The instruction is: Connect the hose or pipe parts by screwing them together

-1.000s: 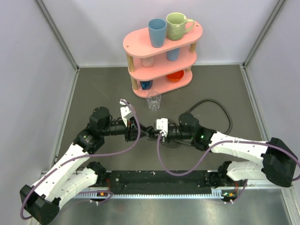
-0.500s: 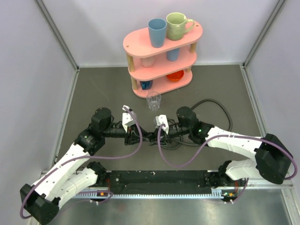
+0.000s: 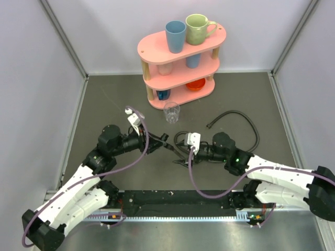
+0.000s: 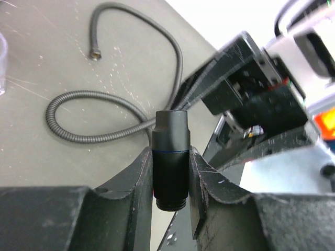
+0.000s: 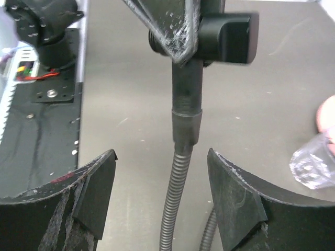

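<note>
Matt black end fitting point(image 4: 170, 162), ribbed grey hose point(image 4: 78, 137), scuffed table point(image 4: 42, 73)
The end fitting is smooth and matt, plastic or coated metal, hard to tell which; the hose is finely ribbed with a dull grey metallic sheen. The left gripper point(image 4: 170, 150) has fingers point(image 4: 131, 185) of black plastic, scratched pale along their edges. The table is matt grey, scored with fine scratches. The tumbler point(image 5: 311, 164) is clear and glossy.
</note>
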### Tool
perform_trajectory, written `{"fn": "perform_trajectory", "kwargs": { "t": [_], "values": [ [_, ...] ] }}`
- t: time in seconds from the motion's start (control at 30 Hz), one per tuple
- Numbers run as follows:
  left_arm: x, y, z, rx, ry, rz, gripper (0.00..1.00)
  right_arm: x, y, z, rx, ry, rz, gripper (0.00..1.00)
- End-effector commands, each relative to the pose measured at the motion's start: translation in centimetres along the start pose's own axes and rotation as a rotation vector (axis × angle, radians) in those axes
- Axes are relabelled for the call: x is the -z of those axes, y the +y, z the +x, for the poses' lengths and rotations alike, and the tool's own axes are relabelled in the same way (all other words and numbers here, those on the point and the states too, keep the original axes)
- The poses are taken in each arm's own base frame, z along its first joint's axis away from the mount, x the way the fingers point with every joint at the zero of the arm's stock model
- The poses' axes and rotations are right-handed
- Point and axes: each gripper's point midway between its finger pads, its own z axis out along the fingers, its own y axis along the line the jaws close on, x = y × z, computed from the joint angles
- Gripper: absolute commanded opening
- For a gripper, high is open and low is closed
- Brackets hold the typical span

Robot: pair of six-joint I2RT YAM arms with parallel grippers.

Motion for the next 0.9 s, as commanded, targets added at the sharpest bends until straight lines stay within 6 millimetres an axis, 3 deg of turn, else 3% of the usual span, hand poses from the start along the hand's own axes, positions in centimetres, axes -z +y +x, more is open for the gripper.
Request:
{"fn": "perform_trajectory", "kwargs": {
  "t": [0.0, 0.03, 0.1, 0.13, 0.17, 0.2, 0.23, 0.3, 0.47, 0.87],
  "values": [
    [1.0, -0.8, -5.3, 0.185, -0.25, -0.065, 0.0, 0.7, -3.0, -3.2, 0.119, -0.086, 0.307, 0.69],
    [1.4, -0.5, -6.0, 0.203, -0.289, -0.094, 0.0, 1.2, -4.2, -2.4, 0.139, -0.063, 0.404, 0.7],
    [1.9, -0.2, -6.1, 0.266, -0.302, -0.132, 0.0, 1.2, -4.0, -3.6, 0.196, -0.115, 0.459, 0.7],
    [2.3, 0.4, -7.3, 0.291, -0.35, -0.182, 0.0, 1.5, -4.5, -2.9, 0.228, -0.092, 0.508, 0.68],
    [2.4, 1.4, -5.8, 0.377, -0.301, -0.247, 0.0, 1.3, -3.8, -3.1, 0.251, -0.104, 0.507, 0.68],
    [2.5, 2.0, -5.7, 0.413, -0.3, -0.285, 0.0, 1.5, -3.9, -4.5, 0.275, -0.163, 0.532, 0.68],
    [2.8, 2.1, -6.2, 0.441, -0.307, -0.312, 0.0, 1.7, -3.9, -4.3, 0.323, -0.151, 0.553, 0.68],
    [2.5, 2.6, -4.9, 0.52, -0.246, -0.358, 0.0, 1.3, -3.4, -5.0, 0.362, -0.189, 0.547, 0.7],
    [2.1, 2.3, -4.4, 0.68, -0.2, -0.379, 0.0, 0.3, -3.3, -5.3, 0.432, -0.183, 0.533, 0.72],
    [2.4, 2.8, -3.5, 0.808, -0.2, -0.431, 0.0, -3.3, -3.0, -5.2, 0.471, -0.164, 0.526, 0.65]
  ]
}}
